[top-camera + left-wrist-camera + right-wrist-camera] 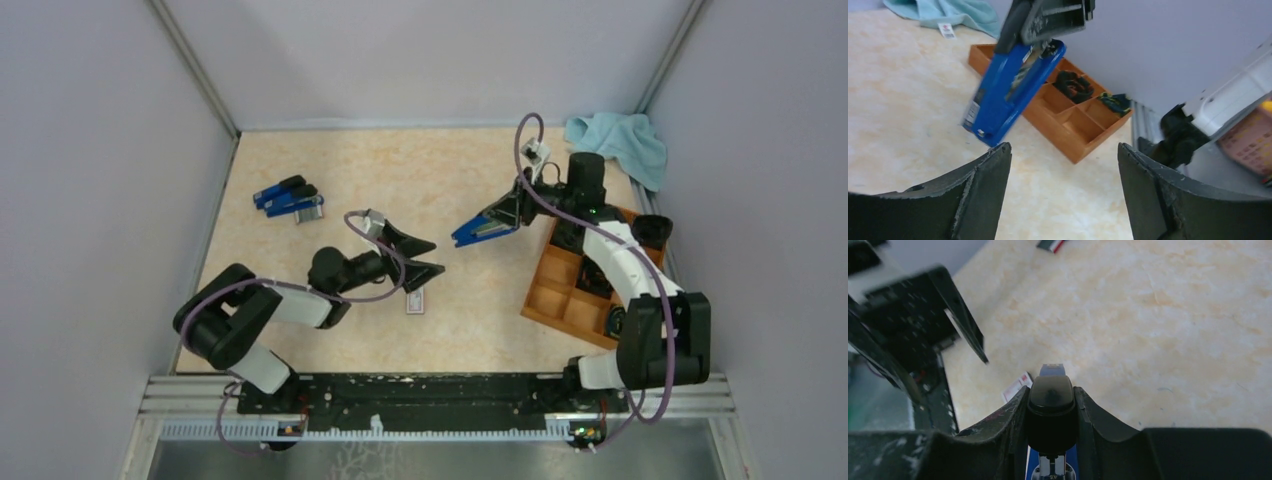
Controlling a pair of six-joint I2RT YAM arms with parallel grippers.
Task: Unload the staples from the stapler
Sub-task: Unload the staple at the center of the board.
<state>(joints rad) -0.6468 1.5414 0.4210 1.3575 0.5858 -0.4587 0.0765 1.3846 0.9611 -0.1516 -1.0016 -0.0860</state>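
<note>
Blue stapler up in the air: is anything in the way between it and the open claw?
No, nothing visible. The right gripper holds the blue stapler in the air, and the open left gripper faces it across a gap. The small white box lies lower, on the table.

Overhead camera, above the near edge, takes in the whole tabletop [440, 170]. Left wrist camera faces the right side, close on the blue stapler [1008, 95]. Right wrist camera, closer still, sights along that stapler, seemingly toward the near left edge.
</note>
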